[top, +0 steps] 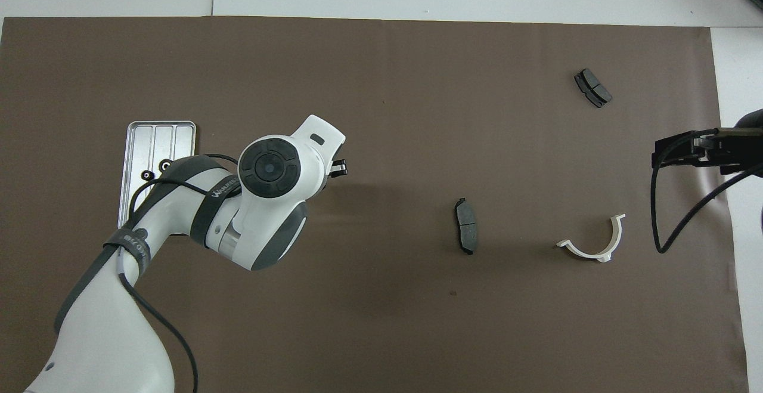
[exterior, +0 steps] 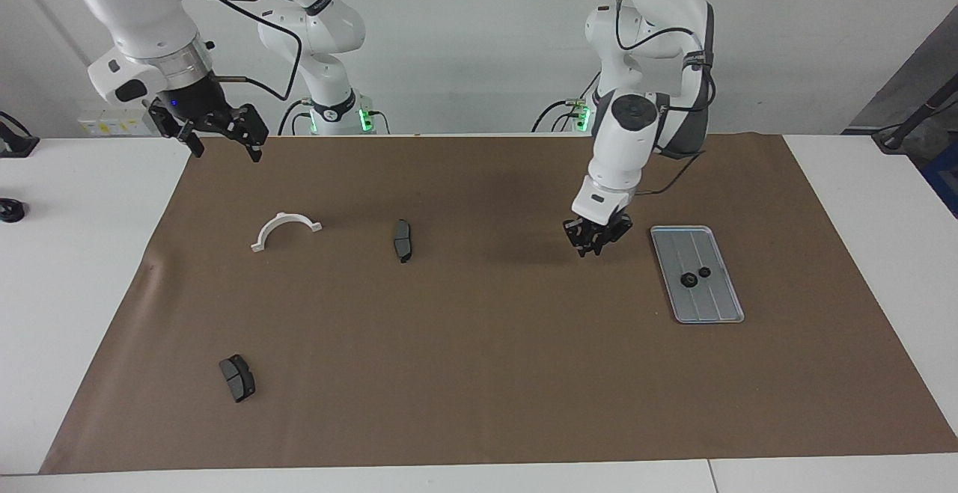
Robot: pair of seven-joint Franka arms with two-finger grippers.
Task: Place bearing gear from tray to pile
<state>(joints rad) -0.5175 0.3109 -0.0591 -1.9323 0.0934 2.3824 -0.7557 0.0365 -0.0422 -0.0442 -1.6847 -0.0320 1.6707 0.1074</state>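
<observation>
The right hand (exterior: pixel 227 150) hangs in the air over the edge of the brown paper mat (exterior: pixel 479 373) at the right arm's end of the tabletop (exterior: pixel 75 268). Its fingers are spread wide and hold nothing, and this arm is starting to move.

A white half-ring (exterior: pixel 285 230) lies on the paper below it. One dark brake pad (exterior: pixel 237 378) lies farther from the robots than the half-ring. A second brake pad (exterior: pixel 403 239) lies beside the half-ring, toward the middle of the paper.

The left hand (exterior: pixel 591 242) points down low over bare paper between that second pad and the tray (exterior: pixel 715 306), near the tray but clear of its rim. Its fingers are partly closed, and I cannot tell whether a gear sits between them.

The silver-grey ridged tray lies flat on the paper toward the left arm's end of the tabletop. Two small black bearing gears (exterior: pixel 688 279) lie in it just beside each other, about midway along its length.
</observation>
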